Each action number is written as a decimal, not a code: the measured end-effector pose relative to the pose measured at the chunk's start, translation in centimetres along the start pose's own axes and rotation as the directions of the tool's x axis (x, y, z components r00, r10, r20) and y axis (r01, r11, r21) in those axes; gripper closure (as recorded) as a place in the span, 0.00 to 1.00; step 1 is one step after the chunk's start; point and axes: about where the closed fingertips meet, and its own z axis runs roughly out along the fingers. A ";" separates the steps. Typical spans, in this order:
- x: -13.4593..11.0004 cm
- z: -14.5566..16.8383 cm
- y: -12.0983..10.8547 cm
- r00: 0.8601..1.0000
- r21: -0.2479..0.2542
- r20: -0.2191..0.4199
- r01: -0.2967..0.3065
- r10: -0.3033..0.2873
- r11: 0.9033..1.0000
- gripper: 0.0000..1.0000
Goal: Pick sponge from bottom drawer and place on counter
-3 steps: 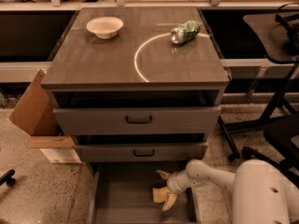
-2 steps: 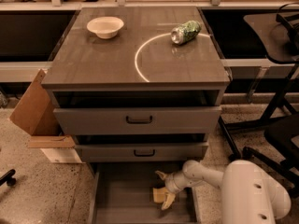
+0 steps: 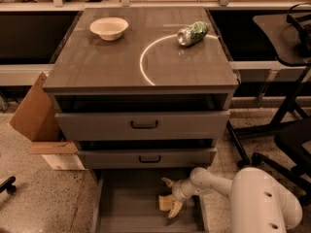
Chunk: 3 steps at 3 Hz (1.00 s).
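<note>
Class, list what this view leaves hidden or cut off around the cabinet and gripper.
Camera view:
Outline of the sponge: partly hidden by the gripper in the bottom drawer.
Front of the bottom drawer: cut off by the lower edge.
Insides of the upper drawers: hidden by their fronts.

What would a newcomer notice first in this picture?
The white robot arm reaches into the open bottom drawer, its end effector at a yellow sponge. On the counter above sit a white bowl and a green can on its side, beside a white arc.
</note>
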 end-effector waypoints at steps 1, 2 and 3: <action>0.1 0.1 0.6 0.999 0.020 -0.009 0.037 -0.037 0.999 0.00; 0.0 0.4 1.1 0.998 0.020 -0.006 0.058 -0.057 0.998 0.00; 0.2 1.0 1.4 0.998 -0.001 0.007 0.056 -0.056 0.998 0.00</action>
